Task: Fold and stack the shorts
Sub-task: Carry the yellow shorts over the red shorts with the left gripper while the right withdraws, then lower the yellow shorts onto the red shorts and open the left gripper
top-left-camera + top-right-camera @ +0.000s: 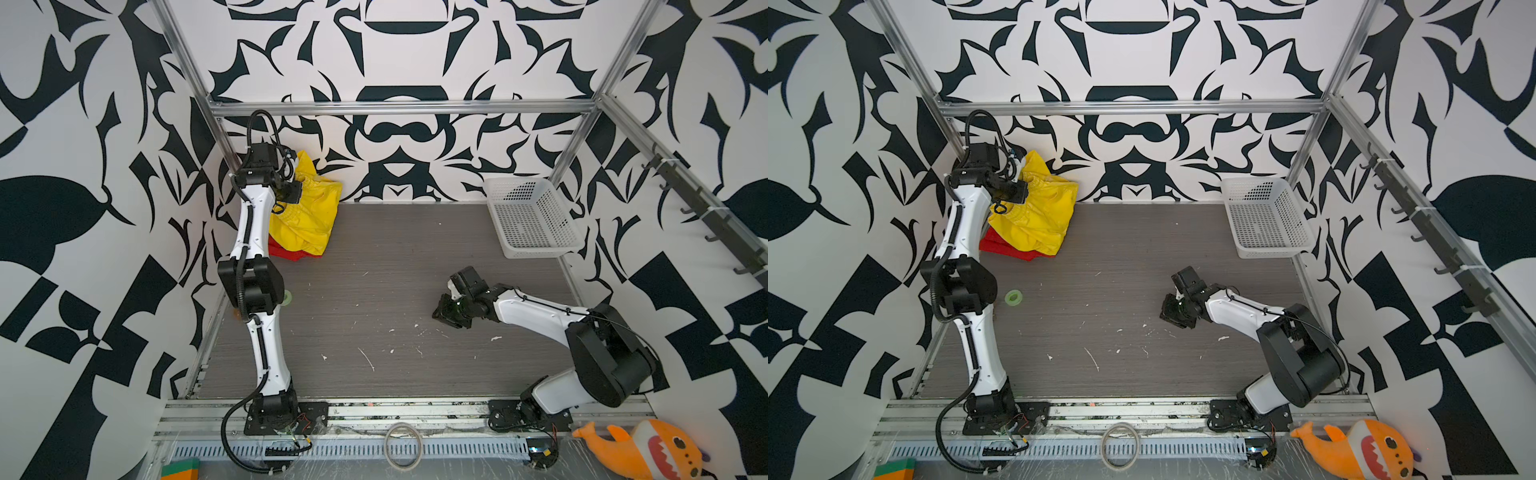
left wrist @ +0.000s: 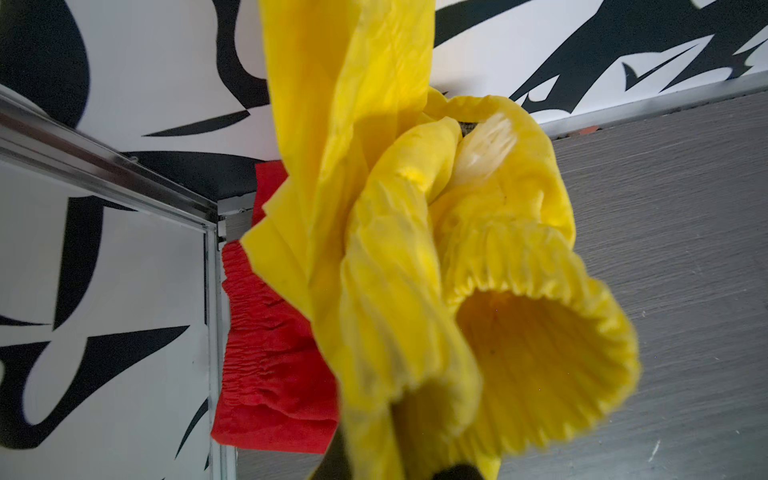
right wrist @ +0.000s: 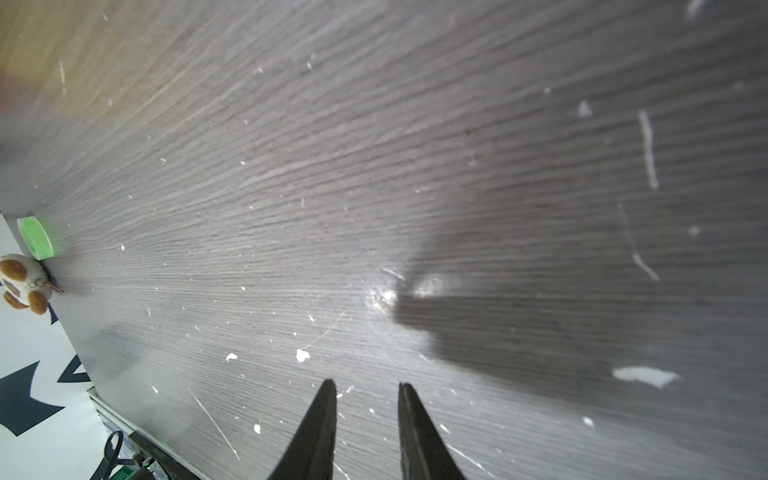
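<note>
Clamping the bunched yellow shorts (image 1: 309, 212) in the left gripper (image 1: 291, 193) at the far left corner, above the red shorts (image 2: 270, 374) lying on the table (image 3: 415, 166). Shown by the right wrist alone: right gripper (image 3: 368, 386) fingertips slightly apart, holding nothing; a small brown-and-white plush (image 3: 25, 282) beside a green tape roll (image 3: 36, 241). Half hidden behind the left arm in a top view: that roll (image 1: 287, 297). Buried in cloth: left fingertips.

White basket (image 1: 540, 248), plush shark (image 1: 656, 451), tape roll (image 1: 1013, 297)
</note>
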Tool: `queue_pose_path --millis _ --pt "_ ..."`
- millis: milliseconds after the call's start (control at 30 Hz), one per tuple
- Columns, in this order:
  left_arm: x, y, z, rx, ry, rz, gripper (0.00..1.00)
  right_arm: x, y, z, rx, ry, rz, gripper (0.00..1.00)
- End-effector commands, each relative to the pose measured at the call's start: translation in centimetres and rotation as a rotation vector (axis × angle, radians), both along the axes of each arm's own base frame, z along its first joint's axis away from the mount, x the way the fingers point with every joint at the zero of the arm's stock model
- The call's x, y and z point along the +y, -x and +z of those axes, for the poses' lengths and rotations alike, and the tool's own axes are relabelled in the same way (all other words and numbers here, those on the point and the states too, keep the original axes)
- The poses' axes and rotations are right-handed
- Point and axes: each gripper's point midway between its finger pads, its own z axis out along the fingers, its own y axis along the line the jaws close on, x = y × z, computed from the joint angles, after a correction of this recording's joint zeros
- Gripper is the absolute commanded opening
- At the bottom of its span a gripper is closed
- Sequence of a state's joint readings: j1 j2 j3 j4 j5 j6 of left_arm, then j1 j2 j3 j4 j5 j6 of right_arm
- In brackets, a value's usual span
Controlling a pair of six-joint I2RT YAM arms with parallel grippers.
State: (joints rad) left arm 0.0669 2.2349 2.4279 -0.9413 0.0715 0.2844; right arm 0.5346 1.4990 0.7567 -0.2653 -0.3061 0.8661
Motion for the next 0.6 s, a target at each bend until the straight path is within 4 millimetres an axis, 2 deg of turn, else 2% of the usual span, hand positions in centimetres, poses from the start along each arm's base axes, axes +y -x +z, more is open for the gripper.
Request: queue_pose_path --millis 0,300,467,567 --pt "0.7 -1.1 1.8 -0.069 0.002 0.009 0.0 0.7 -1.1 1.1 -0.032 -0.005 -0.005 0.3" --pt "4.4 -2.2 -1.2 -0.033 -0.067 0.072 0.01 1.5 -1.8 0.7 -0.015 0.002 0.002 0.3" --pt "6.8 -2.9 -2.6 -0.027 -0.134 0.122 0.1 2.4 -2.3 0.5 -0.007 0.005 0.017 0.3" --pt "8.9 -3.2 -3.5 -0.015 -0.178 0.178 0.27 3.2 -2.6 0.3 0.0 0.007 0.031 0.3"
